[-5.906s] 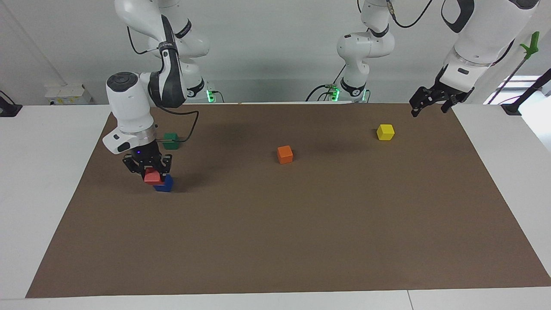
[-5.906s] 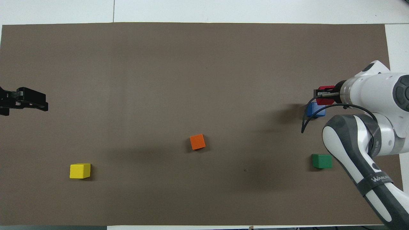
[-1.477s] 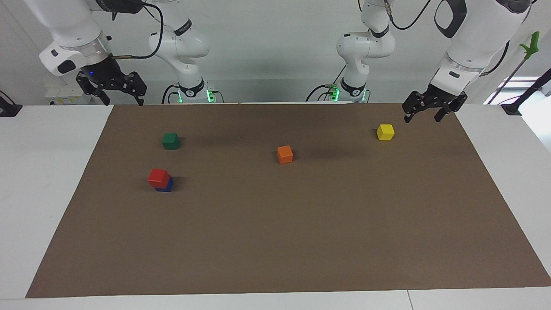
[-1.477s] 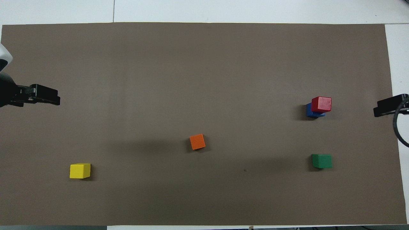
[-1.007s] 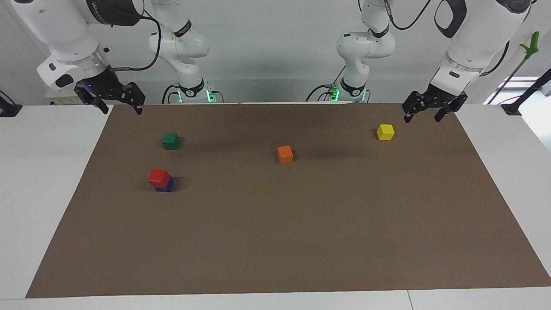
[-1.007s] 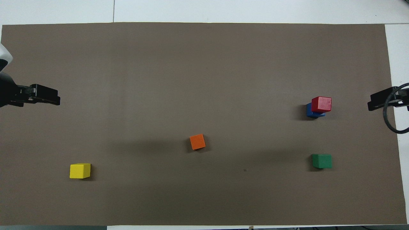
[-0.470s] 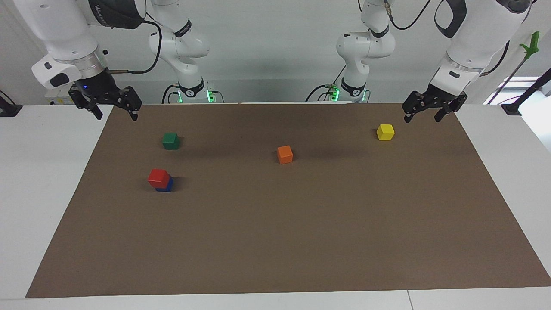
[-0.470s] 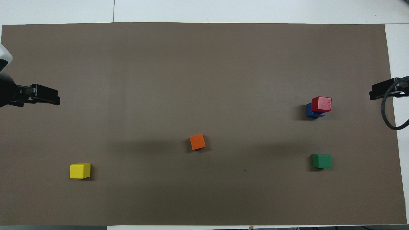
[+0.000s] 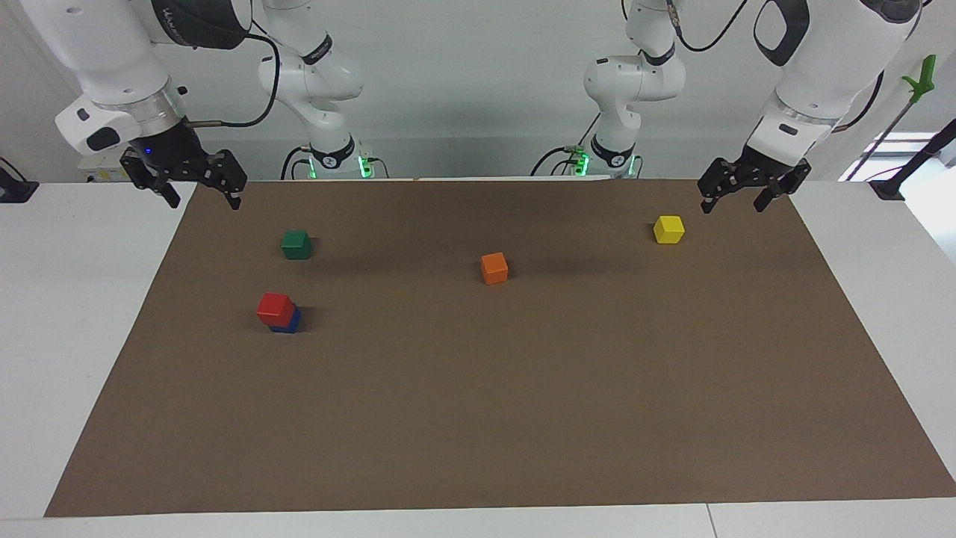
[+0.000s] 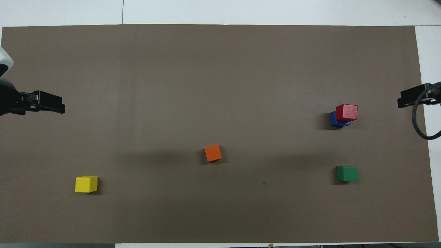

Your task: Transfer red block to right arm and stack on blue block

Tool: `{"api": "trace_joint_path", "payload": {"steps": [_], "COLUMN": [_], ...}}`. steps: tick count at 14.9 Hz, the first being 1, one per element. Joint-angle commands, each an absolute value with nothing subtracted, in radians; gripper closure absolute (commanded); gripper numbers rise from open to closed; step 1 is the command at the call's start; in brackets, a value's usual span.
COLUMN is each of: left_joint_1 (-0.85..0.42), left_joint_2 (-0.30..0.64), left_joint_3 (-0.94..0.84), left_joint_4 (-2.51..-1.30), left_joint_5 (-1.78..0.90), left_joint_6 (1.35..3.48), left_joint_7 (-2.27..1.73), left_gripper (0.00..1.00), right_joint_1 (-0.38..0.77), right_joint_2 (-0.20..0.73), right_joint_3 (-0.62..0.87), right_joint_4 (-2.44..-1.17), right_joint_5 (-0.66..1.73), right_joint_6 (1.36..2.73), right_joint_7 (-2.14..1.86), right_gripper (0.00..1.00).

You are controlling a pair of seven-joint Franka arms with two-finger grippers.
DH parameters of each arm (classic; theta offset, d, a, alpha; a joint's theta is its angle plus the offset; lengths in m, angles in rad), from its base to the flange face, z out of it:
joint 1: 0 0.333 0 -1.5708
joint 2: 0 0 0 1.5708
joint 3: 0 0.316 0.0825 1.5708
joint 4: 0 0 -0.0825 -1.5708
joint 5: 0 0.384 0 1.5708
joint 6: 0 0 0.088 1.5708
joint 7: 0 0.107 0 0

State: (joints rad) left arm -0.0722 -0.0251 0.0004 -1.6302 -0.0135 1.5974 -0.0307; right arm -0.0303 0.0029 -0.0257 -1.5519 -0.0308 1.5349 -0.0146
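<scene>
Sitting on top of the blue block (image 9: 288,323), the red block (image 9: 274,307) shows in the facing view toward the right arm's end of the table (image 9: 45,314), on the brown mat (image 9: 523,403); it is shifted a little off the blue one's centre. The green block (image 9: 296,244) lies nearer to the robots than this stack. The orange block (image 9: 494,268) is around the mat's middle, and the yellow block (image 9: 668,229) lies toward the left arm's end. The right end effector (image 9: 200,198) hangs in the air over the mat's edge, fingers spread and released, holding nothing. The left end effector (image 9: 732,205) hangs over the mat's edge near the yellow block, likewise spread and empty.

In the overhead view, the red block (image 10: 347,112) covers most of the blue block (image 10: 335,120), whose edge shows beside it. The green block (image 10: 347,173), orange block (image 10: 213,153) and yellow block (image 10: 86,184) each lie alone on the mat (image 10: 220,69). Only the tips of the left end effector (image 10: 48,103) and the right end effector (image 10: 411,97) show, at the mat's two ends, well apart from every block.
</scene>
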Motion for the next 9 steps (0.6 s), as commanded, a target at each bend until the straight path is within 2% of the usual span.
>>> {"api": "trace_joint_path", "payload": {"steps": [1, 9], "left_joint_1": [-0.074, -0.074], "left_joint_2": [-0.049, -0.049], "left_joint_3": [0.006, 0.006], "left_joint_4": [-1.660, -1.660], "left_joint_5": [-0.026, -0.026], "left_joint_6": [1.606, 1.606], "left_joint_7": [-0.025, -0.025], "left_gripper": [0.00, 0.00], "right_joint_1": [-0.032, -0.044], "right_joint_2": [0.008, 0.009], "right_joint_3": [-0.035, -0.034], "right_joint_4": [-1.539, -1.539], "right_joint_5": [-0.011, -0.009], "right_joint_6": [1.529, 1.529], "right_joint_7": [-0.015, -0.017], "right_gripper": [0.00, 0.00]}}
